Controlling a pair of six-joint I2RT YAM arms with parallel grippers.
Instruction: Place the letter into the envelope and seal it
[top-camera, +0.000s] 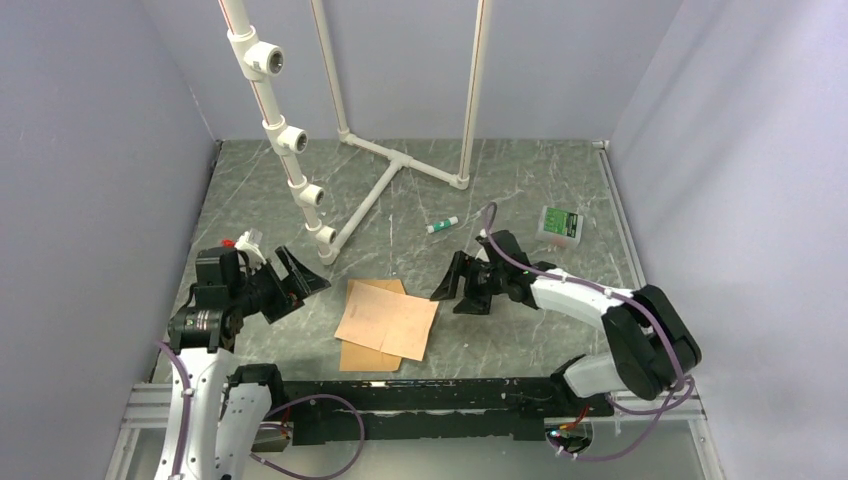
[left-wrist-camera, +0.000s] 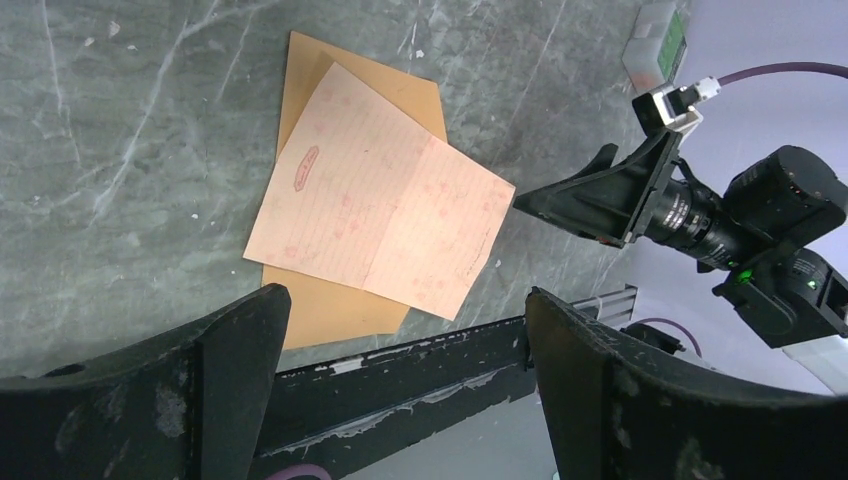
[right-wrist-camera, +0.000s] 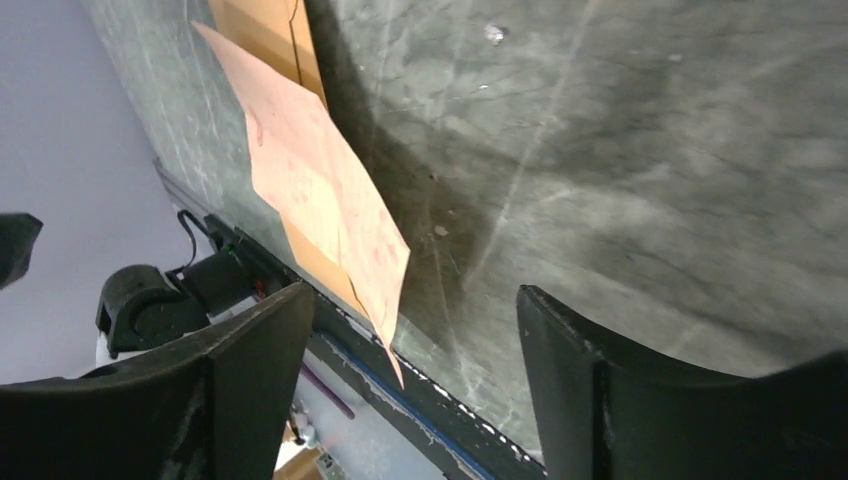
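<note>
Black rail (top-camera: 430, 395): runs along the near edge of the table, between the two arm bases.
Tabletop (top-camera: 530, 180): grey-green marbled surface, walled in pale lilac on three sides.
Envelope (top-camera: 362, 359): kraft brown, flat on the table just beyond the rail and mostly covered. Only a near strip and a far corner show.
Letter (top-camera: 390, 318): peach-pink sheet with faint reddish print, lying skewed on top of the envelope. It overhangs to the right and neither gripper touches it.
Left gripper (top-camera: 305, 280): off the table to the left of the papers, jaws spread wide, holding nothing. Its wrist view looks down on the letter between the two fingers.
Right gripper (top-camera: 452, 290): just to the right of the letter, low over bare table, fingers parted and empty.
Glue stick (top-camera: 442, 226): small white tube with a green end, lying beyond the right gripper.
Plastic box (top-camera: 562, 224): small and green-labelled, to the right of the glue stick.
Pipe frame (top-camera: 385, 185): white tubing standing at the far side, with its T-shaped foot on the table.
</note>
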